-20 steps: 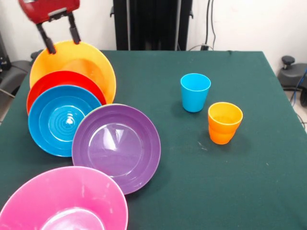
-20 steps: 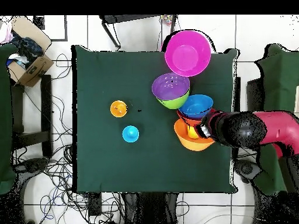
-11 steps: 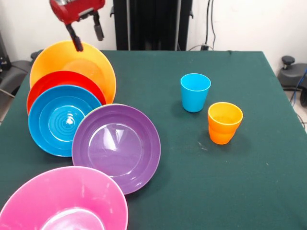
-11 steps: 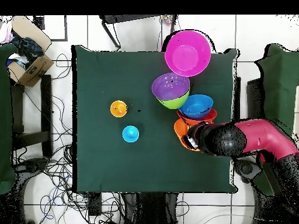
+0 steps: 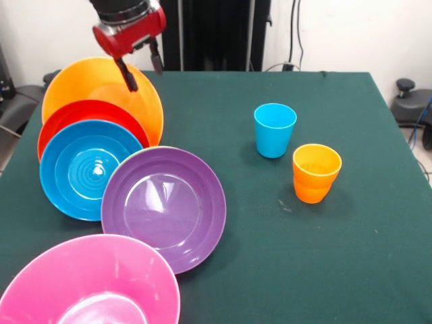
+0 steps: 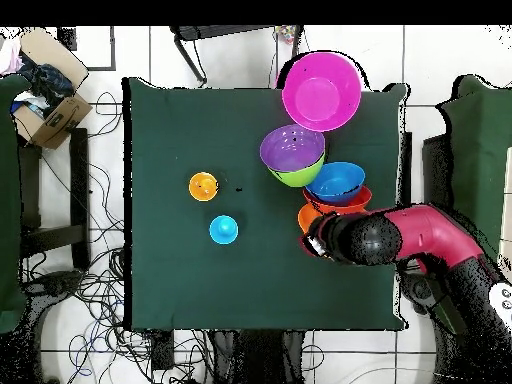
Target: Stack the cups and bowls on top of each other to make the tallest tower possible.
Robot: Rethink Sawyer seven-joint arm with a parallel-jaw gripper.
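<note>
I have the hand (image 5: 143, 73) hanging just above the far rim of the orange bowl (image 5: 115, 91), its two fingers apart and gripping nothing. From above, the arm covers most of that bowl, so I go by the front view for clearance.

The bowls lie in a leaning row along one side of the desk (image 5: 324, 256): the orange bowl at the back, a red bowl (image 5: 81, 113) nested against it, a blue bowl (image 5: 84, 169) propped on that, then a purple bowl (image 5: 165, 206) resting in a green bowl (image 6: 297, 179) that I see only from overhead, and a pink bowl (image 5: 94, 283) nearest the camera. A blue cup (image 5: 275, 129) stands upright near the middle of the desk, and an orange cup stands just beside it, apart from it.

My read is that all of this is thin, glossy plastic: light, fairly stiff, and slippery. I would pinch a bowl at its rim, one finger inside and one outside, since the curved walls give nothing else to hold. The tilted bowls may slide or tip when one is pulled. The cups taper, so I judge a grip across the mouth or high on the wall is safest, gently, or they may squirt out.
</note>
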